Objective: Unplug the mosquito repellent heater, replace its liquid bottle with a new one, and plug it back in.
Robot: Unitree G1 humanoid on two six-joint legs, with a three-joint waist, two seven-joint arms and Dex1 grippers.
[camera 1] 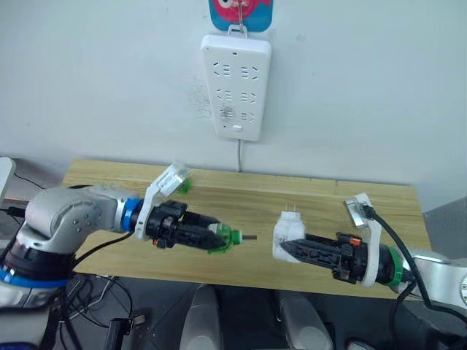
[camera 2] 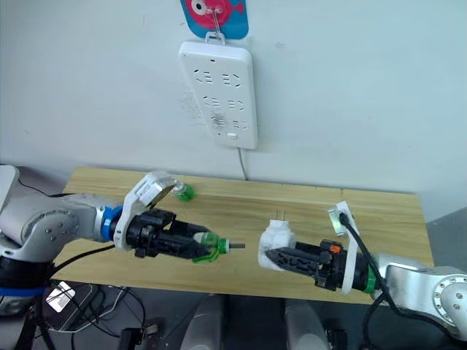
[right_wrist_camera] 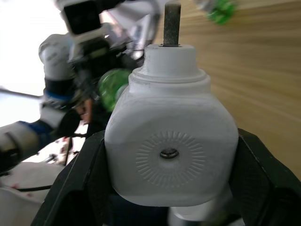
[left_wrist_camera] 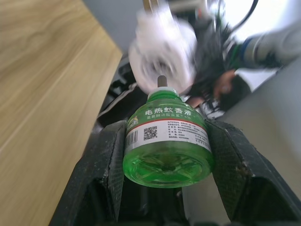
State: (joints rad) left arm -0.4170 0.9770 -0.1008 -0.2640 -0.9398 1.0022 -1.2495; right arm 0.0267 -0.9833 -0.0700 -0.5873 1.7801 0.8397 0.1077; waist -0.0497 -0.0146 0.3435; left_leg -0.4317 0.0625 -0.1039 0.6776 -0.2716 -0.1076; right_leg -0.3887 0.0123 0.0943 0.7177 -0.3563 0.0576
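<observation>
My left gripper point(camera 1: 211, 235) is shut on a green liquid bottle point(camera 1: 226, 238), held on its side over the wooden table with its dark wick pointing at the heater. Up close, the labelled bottle point(left_wrist_camera: 167, 141) sits between both black fingers point(left_wrist_camera: 106, 165). My right gripper point(camera 1: 289, 249) is shut on the white mosquito repellent heater point(camera 1: 289, 230), whose two metal prongs point up. The heater point(right_wrist_camera: 171, 150) fills the space between the right fingers point(right_wrist_camera: 80, 188). A short gap separates the wick tip from the heater.
A second green bottle point(camera 1: 183, 186) lies on the wooden table point(camera 1: 328, 195) behind my left wrist. A long white power strip point(camera 1: 236, 86) hangs on the wall above the table's far edge, its cable dropping behind the table.
</observation>
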